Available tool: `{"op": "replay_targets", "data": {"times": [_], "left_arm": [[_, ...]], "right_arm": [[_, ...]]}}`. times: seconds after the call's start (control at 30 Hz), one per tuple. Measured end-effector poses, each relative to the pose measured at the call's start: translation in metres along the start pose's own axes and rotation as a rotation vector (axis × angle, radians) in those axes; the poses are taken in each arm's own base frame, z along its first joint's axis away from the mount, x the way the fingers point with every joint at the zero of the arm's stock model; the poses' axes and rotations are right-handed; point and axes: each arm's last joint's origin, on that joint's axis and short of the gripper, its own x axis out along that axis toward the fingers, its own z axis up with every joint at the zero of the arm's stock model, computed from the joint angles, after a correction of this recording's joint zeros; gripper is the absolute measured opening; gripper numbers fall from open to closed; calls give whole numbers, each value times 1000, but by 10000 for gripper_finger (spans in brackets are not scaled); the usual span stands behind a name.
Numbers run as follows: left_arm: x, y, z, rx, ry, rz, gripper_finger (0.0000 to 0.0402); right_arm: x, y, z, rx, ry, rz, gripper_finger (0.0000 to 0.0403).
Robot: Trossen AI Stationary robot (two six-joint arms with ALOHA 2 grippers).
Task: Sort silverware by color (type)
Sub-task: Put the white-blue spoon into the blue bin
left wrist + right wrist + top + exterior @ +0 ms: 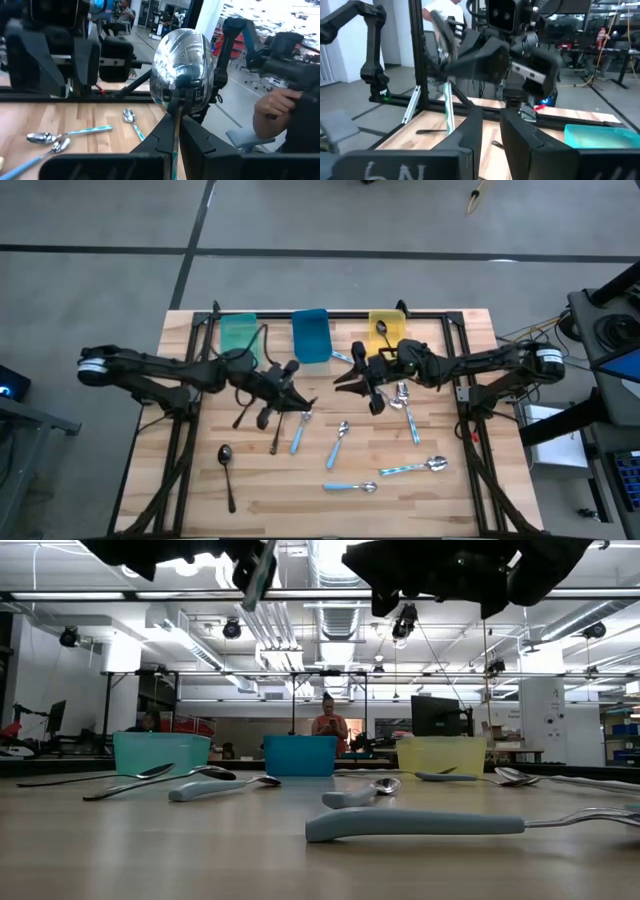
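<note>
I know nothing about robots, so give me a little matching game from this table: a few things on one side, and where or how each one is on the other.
Things:
1. teal bin
2. yellow bin
3. dark spoon
4. left gripper

Place or state:
a. has a spoon lying inside it
b. shut on a shiny-bowled spoon, lifted off the table
c. leftmost of the three bins
d. lies alone on the wood near the front left corner

Pairs: 1-c, 2-a, 3-d, 4-b

We count three bins [311,334], roughly seven blue-handled spoons [411,468], perhaps four dark spoons [226,472]; overlap near grippers obscures exact totals.
</note>
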Motion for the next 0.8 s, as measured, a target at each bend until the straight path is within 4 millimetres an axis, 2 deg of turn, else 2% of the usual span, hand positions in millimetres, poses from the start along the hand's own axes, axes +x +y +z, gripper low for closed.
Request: {"op": "replay_targets", "data": {"times": [0.17,0.53,0.8], "left_arm": [[12,8,-13,-28,29,-11,0],[30,20,-26,-42,-14,-22,0],[43,29,-38,-56,-63,-33,0]], "right_arm": [[3,2,3,2,-13,100,77],[11,7,5,-45,-20,172,199],[21,11,7,-81,-33,258,215]]}}
